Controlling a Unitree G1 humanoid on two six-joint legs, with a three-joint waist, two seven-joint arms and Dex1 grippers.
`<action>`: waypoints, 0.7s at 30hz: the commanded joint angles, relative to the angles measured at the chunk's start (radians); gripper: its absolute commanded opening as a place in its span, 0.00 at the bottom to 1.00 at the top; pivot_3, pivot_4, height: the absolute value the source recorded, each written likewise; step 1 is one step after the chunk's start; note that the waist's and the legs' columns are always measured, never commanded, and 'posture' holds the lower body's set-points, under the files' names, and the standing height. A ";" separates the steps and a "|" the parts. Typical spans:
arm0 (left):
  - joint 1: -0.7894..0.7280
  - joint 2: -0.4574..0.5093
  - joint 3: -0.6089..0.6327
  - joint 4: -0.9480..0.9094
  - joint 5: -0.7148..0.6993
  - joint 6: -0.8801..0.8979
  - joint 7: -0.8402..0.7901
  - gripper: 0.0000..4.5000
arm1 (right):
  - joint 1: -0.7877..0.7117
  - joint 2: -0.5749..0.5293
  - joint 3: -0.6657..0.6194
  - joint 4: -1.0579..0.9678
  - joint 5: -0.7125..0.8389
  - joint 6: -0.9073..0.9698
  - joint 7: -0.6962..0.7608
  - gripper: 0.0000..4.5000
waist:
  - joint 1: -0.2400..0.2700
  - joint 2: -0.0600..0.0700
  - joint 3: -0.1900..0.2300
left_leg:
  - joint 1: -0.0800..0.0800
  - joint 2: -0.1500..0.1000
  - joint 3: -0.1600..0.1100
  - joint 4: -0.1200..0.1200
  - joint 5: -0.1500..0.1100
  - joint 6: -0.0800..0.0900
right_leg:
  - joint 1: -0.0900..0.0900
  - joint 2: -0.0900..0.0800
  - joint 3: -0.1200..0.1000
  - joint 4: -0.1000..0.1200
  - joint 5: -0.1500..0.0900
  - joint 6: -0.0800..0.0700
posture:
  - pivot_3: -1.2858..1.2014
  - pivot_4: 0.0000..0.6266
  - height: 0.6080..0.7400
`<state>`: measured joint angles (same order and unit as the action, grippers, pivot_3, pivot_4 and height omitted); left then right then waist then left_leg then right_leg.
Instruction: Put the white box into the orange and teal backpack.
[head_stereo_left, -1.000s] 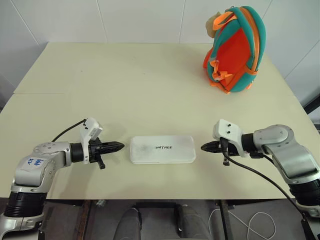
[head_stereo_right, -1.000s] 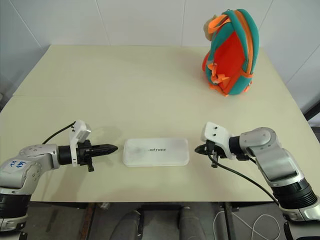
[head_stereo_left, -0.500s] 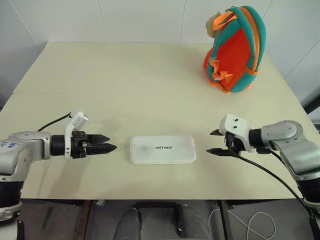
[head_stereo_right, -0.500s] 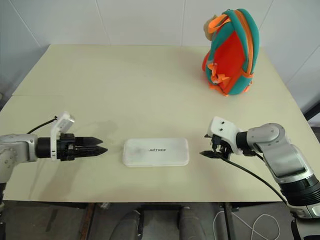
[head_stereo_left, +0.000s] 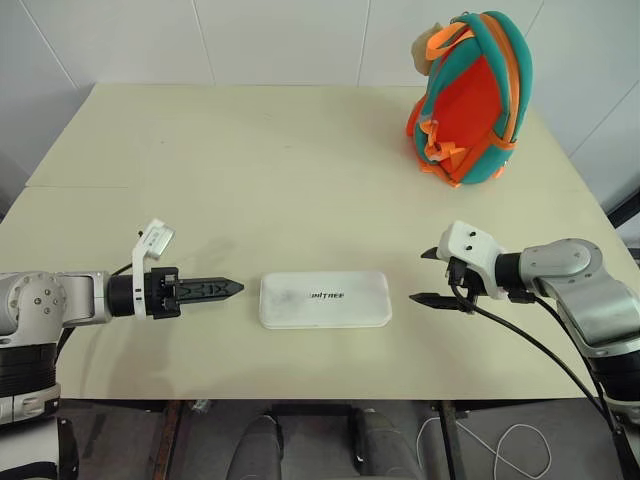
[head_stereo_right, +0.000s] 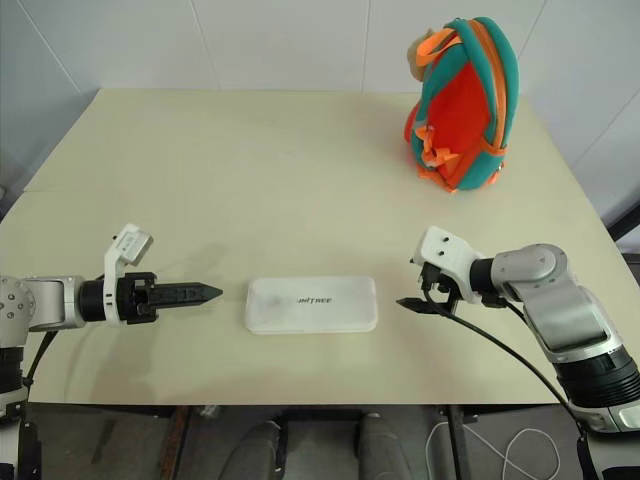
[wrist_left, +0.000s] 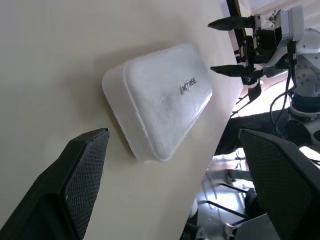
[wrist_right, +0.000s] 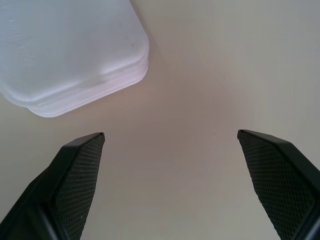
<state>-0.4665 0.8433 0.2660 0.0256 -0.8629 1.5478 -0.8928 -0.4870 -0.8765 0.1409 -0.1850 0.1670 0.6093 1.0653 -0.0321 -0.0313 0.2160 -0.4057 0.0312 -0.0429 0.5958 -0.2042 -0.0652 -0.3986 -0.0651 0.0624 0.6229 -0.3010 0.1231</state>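
The white box (head_stereo_left: 325, 298) lay flat on the desk (head_stereo_left: 250, 170) close to its near edge and about midway along it, long side parallel to that edge, lettering up. The left gripper (head_stereo_left: 228, 289) hung just off the box's left end, apart from it, its fingers spread wide as the left wrist view showed, and gripping nothing. The right gripper (head_stereo_left: 427, 276) stood off the box's right end with a slightly wider strip of bare desk between, its two fingers (head_stereo_left: 431, 298) well parted, one above the other, and empty. The orange and teal backpack (head_stereo_left: 468, 98) stood upright near the far right corner, well apart from the box, a beige pom-pom (head_stereo_left: 428, 38) at its top. Between box and backpack the desk surface was bare, and the whole left and far stretch of the desk lay open up to the wall. Nothing stood between either gripper and the box ends.
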 joint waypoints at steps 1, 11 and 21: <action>-0.029 -0.016 -0.009 0.062 -0.002 0.059 0.033 0.99 | 0.003 0.013 -0.017 -0.015 0.011 -0.008 -0.016 1.00 | 0.001 0.000 0.000 | 0.000 0.000 0.000 0.000 0.000 0.000 | 0.000 0.000 0.000 0.000 0.000 0.000 | 0.52 0.24 1.00; -0.126 -0.077 -0.119 0.215 -0.024 0.067 0.093 0.99 | 0.007 0.029 -0.015 -0.007 0.010 -0.014 -0.032 1.00 | 0.004 0.000 0.000 | 0.000 0.000 0.000 0.001 0.000 0.000 | 0.000 0.000 0.000 0.001 0.000 0.000 | 0.52 0.24 1.00; -0.178 -0.178 -0.136 0.306 -0.018 0.067 0.122 0.99 | 0.015 0.071 0.011 -0.002 0.012 -0.020 -0.044 1.00 | 0.005 0.000 0.000 | 0.000 0.000 0.000 0.002 0.000 0.000 | 0.000 0.000 0.000 0.003 0.000 0.001 | 0.52 0.24 1.00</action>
<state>-0.6382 0.6811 0.1404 0.3254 -0.8824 1.6114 -0.7828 -0.4667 -0.8122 0.1519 -0.1814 0.1720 0.6085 1.0253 -0.0275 -0.0312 0.2158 -0.4054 0.0307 -0.0431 0.5982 -0.2041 -0.0656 -0.3983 -0.0653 0.0624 0.6258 -0.3006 0.1238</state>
